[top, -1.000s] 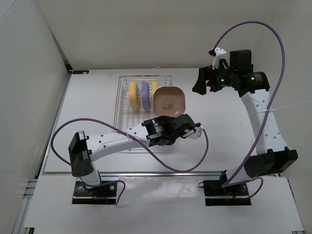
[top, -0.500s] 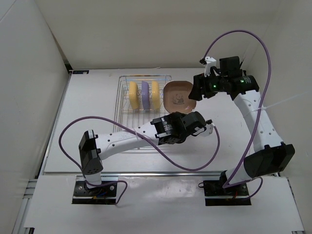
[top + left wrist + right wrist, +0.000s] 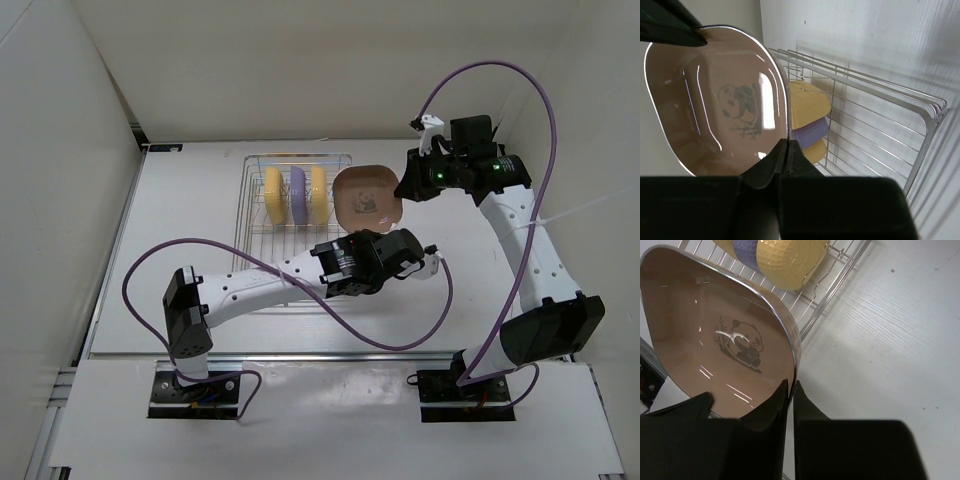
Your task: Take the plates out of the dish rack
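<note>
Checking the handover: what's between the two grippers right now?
Only the pink plate, clear from the top camera; the left gripper and right gripper each pinch its rim at different edges.

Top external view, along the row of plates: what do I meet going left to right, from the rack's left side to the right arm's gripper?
The dish rack left wall → left yellow plate → purple plate → right yellow plate → tan-pink plate → right gripper.
</note>
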You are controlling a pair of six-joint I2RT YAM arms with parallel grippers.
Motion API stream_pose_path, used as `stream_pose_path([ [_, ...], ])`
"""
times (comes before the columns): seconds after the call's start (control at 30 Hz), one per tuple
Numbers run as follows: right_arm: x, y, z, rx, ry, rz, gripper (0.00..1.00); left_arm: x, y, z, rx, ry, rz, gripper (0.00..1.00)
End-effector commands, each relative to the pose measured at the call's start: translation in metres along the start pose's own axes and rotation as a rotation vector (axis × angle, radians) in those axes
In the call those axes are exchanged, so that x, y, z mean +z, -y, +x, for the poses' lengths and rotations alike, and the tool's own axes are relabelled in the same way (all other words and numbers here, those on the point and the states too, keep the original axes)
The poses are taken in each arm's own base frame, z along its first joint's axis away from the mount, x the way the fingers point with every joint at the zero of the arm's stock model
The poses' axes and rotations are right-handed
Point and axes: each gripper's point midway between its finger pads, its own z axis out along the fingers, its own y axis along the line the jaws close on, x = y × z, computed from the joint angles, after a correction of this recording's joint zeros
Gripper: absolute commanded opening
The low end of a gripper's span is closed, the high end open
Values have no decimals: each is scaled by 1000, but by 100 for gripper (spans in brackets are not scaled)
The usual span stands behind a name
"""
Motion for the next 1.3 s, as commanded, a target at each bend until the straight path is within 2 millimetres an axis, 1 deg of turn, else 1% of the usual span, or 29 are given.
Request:
stream_pose_path([
  [0.0, -4, -5, -7, -16, 36, -8, 0, -7, -27, -5, -60, 20, -78, 11],
  [0.13, -4, -6, -7, 4, 36, -8, 0, -6, -33, -4, -70, 17, -98, 11],
  [0.2, -4, -5, -7, 38, 35, 4, 0, -4, -30, -2, -64, 12, -93, 11],
  [0.4, -3, 6, -13, 97, 61, 78, 0, -3, -36, 2, -76, -5, -114, 11],
  [0.43, -3, 7, -16, 113, 73, 86, 0, -3, -37, 1, -83, 1, -120, 15],
  [0.47, -3, 8, -16, 124, 74, 95, 0, 0, -34, 0, -86, -3, -115, 19],
  [0.5, -4, 12, -19, 125, 85, 102, 0, 0, -34, 0, -86, -3, -115, 30],
  [0.53, -3, 15, -16, 153, 79, 118, 0, 0, -34, 0, -86, -3, -115, 32],
  [0.6, -7, 29, -21, 172, 109, 163, 0, 0, -30, 1, -86, -5, -98, 34],
  [0.63, -3, 30, -20, 191, 101, 162, 0, 0, -28, 2, -88, -10, -92, 38],
  [0.67, -7, 41, -20, 206, 108, 193, 0, -1, -30, 0, -107, 3, -92, 40],
  [0.7, -3, 44, -18, 212, 96, 193, 0, -1, -28, 2, -94, -8, -81, 43],
  [0.73, -1, 51, -15, 226, 88, 203, 0, -1, -26, 1, -104, 1, -72, 43],
  [0.77, -4, 54, -19, 227, 100, 210, 0, -1, -25, 1, -114, 2, -72, 43],
  [0.8, 0, 56, -17, 233, 88, 210, 0, -1, -23, 1, -107, 2, -60, 47],
  [0.83, 3, 58, -15, 237, 79, 210, 0, -4, -26, 2, -124, 8, -66, 55],
  [0.87, 0, 62, -21, 225, 99, 218, 0, -4, -26, 2, -124, 9, -66, 58],
  [0.9, 4, 66, -19, 230, 88, 228, 0, -5, -31, 5, -135, 6, -73, 61],
  [0.93, 5, 67, -20, 230, 88, 228, 0, -6, -33, 3, -150, 19, -72, 66],
  [0.97, 3, 73, -22, 233, 100, 246, 0, -8, -34, 3, -159, 18, -71, 68],
  [1.0, 5, 74, -24, 234, 98, 246, 0, -9, -38, 5, -169, 22, -72, 71],
  [1.03, 8, 84, -22, 234, 93, 265, 0, -9, -44, 7, -190, 22, -81, 74],
  [1.07, 6, 88, -28, 235, 105, 272, 0, -12, -49, 5, -214, 33, -91, 81],
  [1.1, 14, 96, -22, 233, 80, 284, 0, -12, -59, 14, -234, 25, -99, 86],
  [1.13, 10, 106, -27, 232, 93, 302, 0, -12, -63, 16, -261, 31, -93, 94],
  [1.17, 18, 116, -21, 238, 66, 308, 0, -19, -80, 16, -333, 51, -108, 99],
  [1.2, 21, 119, -22, 239, 63, 308, 0, -16, -88, 25, -364, 49, -98, 99],
  [1.23, 21, 128, -23, 236, 63, 320, 0, -17, -95, 31, -386, 39, -107, 99],
  [1.27, 29, 141, -14, 253, 33, 329, 0, -21, -104, 35, -420, 51, -119, 99],
])
